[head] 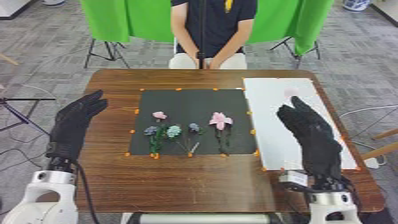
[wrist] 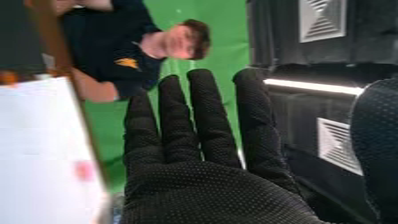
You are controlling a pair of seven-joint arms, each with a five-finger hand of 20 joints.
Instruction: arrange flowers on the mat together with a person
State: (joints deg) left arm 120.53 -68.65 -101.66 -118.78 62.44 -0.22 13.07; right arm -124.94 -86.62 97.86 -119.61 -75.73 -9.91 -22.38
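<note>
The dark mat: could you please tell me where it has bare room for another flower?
The mat is bare across its far end, beyond both pink flowers. It is crowded in its near left part, where blue flowers and green stems bunch together.

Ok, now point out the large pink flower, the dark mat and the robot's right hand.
Large pink flower (head: 220, 120): head view, on its petals.
Dark mat (head: 191, 101): head view, on a bare part beyond the flowers.
Right hand (wrist: 213, 192): right wrist view, on the palm.
</note>
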